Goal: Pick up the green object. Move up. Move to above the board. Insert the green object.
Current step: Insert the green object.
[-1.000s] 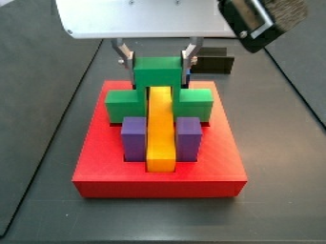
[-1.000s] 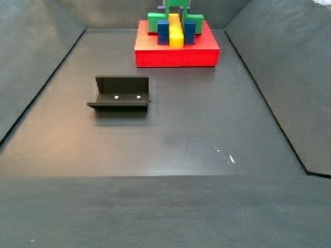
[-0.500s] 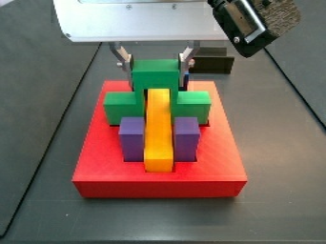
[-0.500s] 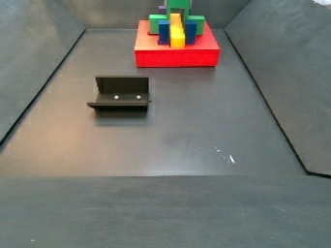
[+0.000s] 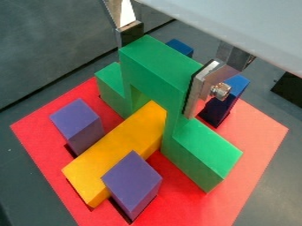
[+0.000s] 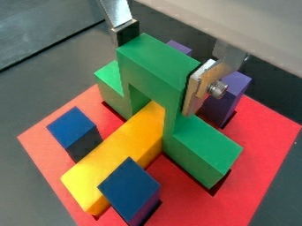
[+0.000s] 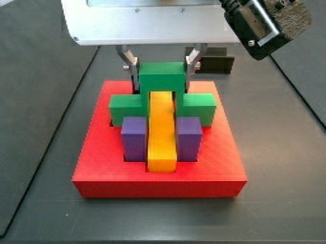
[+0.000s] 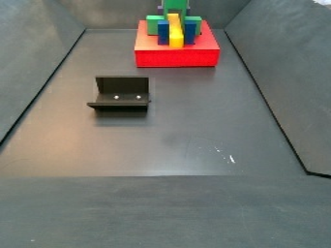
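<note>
The green object (image 7: 160, 84) stands on the red board (image 7: 159, 177), its raised cube bridging the long yellow bar (image 7: 160, 129) and its side arms down on either side. My gripper (image 7: 159, 62) is shut on the cube from above. In both wrist views the gripper (image 5: 163, 64) (image 6: 162, 62) has one silver finger (image 5: 203, 90) flat against the cube's side and the other finger (image 5: 122, 33) at the opposite face. In a side view the green object (image 8: 175, 12) and the board (image 8: 177, 56) show small at the far end of the floor.
Two purple blocks (image 7: 132, 133) (image 7: 189, 133) flank the yellow bar in front of the green arms. Blue blocks (image 5: 224, 93) stand behind the green piece. A small black block (image 7: 216, 65) lies beyond the board. The fixture (image 8: 119, 94) stands on the dark floor.
My gripper has come down a little with the green object, which now sits lower over the yellow bar.
</note>
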Tool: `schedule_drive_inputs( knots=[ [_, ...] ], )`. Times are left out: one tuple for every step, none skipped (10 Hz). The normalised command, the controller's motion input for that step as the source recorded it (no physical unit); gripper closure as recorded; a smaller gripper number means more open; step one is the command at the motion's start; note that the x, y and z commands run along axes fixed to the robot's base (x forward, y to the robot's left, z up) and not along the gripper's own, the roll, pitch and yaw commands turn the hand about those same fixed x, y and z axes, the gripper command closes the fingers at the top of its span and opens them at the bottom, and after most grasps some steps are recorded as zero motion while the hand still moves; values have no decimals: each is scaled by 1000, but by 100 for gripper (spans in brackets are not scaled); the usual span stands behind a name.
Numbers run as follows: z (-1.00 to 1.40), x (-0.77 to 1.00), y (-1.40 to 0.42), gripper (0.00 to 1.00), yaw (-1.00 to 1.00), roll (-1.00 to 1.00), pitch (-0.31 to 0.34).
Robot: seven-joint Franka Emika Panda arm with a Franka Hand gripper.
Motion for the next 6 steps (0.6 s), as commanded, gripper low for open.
schedule_drive_inputs(
  knots=[
    [-97, 0, 0, 100, 0, 0, 0],
    [-54, -43, 71, 100, 0, 0, 0],
    [0, -169, 126, 100, -71, -14, 9],
    [0, -166, 140, 100, -106, -30, 21],
    [0, -160, 97, 100, -103, -33, 1],
    [0, -123, 0, 100, -40, -21, 0]
  ],
)
